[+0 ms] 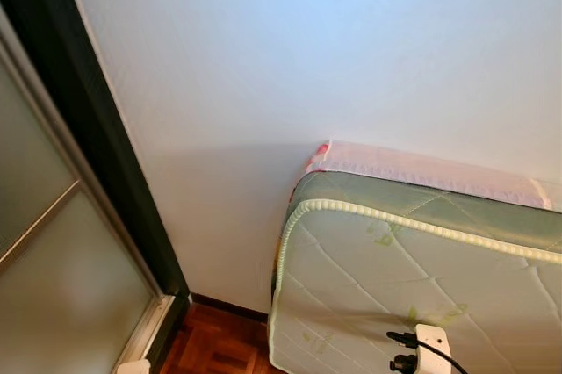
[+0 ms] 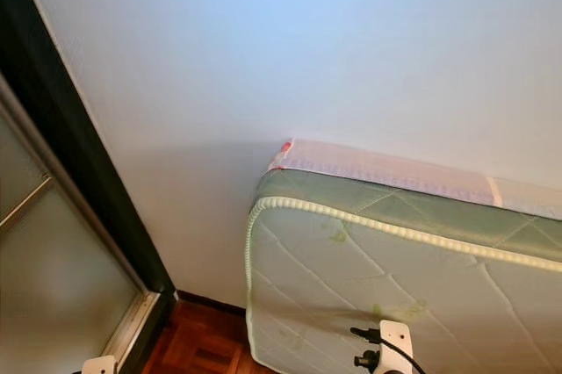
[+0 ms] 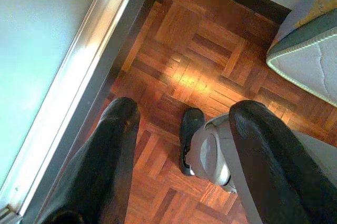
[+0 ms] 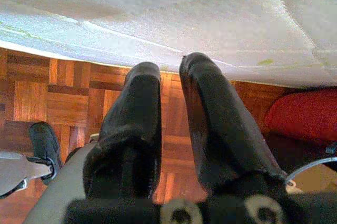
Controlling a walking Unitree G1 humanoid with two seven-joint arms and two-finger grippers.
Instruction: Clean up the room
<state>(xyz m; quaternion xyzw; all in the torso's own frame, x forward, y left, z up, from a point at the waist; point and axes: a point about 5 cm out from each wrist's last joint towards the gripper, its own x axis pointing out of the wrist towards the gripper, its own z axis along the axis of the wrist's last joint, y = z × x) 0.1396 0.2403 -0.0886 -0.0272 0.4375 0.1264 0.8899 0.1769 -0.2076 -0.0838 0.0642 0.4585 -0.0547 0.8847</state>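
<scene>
A quilted white and green mattress [image 1: 413, 277] leans upright against the white wall [image 1: 307, 49], with a pink-edged one [image 1: 421, 168] behind it. In the left wrist view my left gripper [image 3: 181, 113] hangs open over the parquet floor [image 3: 195, 61], nothing between its fingers [image 3: 113, 150]. In the right wrist view my right gripper [image 4: 171, 71] hangs shut and empty, its fingers [image 4: 137, 108] close together above the floor, beside the mattress [image 4: 158, 19] bottom edge.
A dark-framed sliding door with frosted glass [image 1: 53, 242] stands at the left, its metal track [image 3: 79, 87] along the floor. My own foot [image 3: 190, 140] shows below the left gripper. A red object [image 4: 303, 116] lies on the floor by the mattress.
</scene>
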